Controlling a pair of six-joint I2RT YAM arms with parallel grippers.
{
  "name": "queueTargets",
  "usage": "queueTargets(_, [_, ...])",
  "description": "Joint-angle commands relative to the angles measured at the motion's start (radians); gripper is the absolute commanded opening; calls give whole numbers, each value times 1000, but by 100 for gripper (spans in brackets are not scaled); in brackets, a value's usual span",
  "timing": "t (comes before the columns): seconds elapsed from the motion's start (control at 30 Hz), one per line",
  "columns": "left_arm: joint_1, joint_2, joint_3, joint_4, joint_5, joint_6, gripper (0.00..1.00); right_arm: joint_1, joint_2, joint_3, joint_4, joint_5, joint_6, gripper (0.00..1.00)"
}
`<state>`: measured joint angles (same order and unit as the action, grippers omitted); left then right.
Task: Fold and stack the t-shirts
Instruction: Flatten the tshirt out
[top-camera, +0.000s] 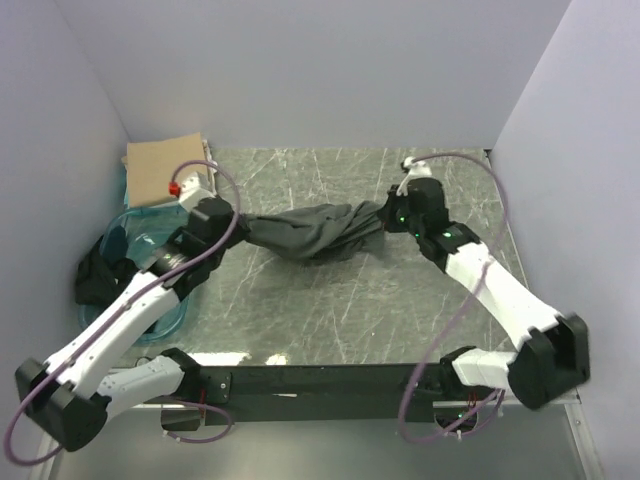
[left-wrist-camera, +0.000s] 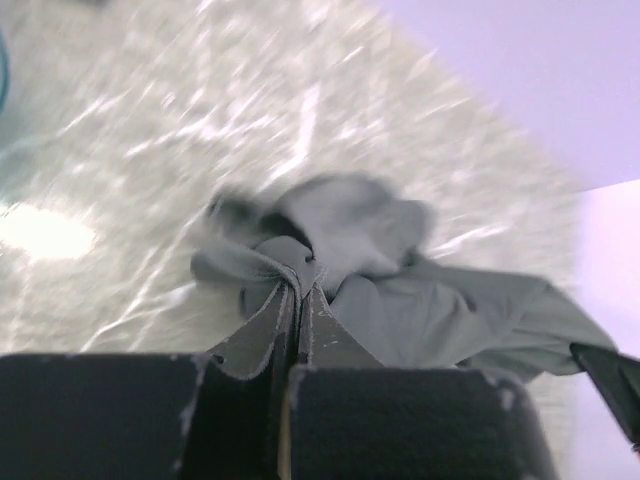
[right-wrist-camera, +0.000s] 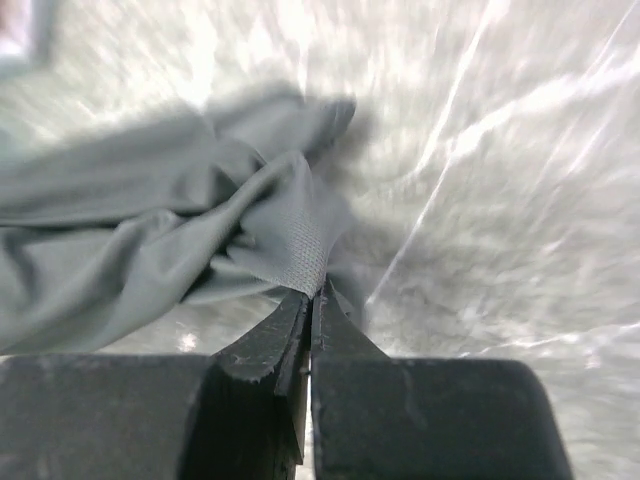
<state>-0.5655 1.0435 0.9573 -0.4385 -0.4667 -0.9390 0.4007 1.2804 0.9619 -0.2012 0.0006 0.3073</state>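
Left gripper (left-wrist-camera: 298, 300): jaws pressed together on a gathered edge of the charcoal-grey t-shirt (left-wrist-camera: 440, 310), with cloth puckering out from the pinch.

Right gripper (right-wrist-camera: 312, 298): likewise closed, nipping a ribbed strip of the same shirt. It is probably hem or collar, too blurred to say which.

Top view: the shirt hangs as a twisted rope between the two grippers, over the back half of the marbled table (top-camera: 330, 310). Cannot tell whether its sagging middle touches the surface.

Back left: tan cardboard lies as a flat square at the far edge of the teal tub (top-camera: 120, 222). Black t-shirts (top-camera: 95, 275) sit in a heap over the left rim of the tub.

Progress, as judged: early. No folded shirt is in view. The charcoal one is bunched and needs spreading flat before any fold, and the black ones are not yet started.
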Motion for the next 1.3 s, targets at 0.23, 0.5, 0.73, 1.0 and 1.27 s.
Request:
queueTargets(0.23, [3,-253,192,29,89,40,1,52,-404,260,-313,138,-85,0])
queueTargets(0.5, [3,-315,175,64,53,34,1,53,-500,249,-340,98,-85,0])
queueTargets(0.73, [10,-130,164,11,-150,-27,1,17,-330,181,-239,211,-62,0])
queueTargets(1.0, [226,280,218,231,77,54,1,-129,81,264,-41,76,-100,0])
queueTargets(1.27, [292,774,599,221,131,144,1,-164,479,553,19,93,-88,0])
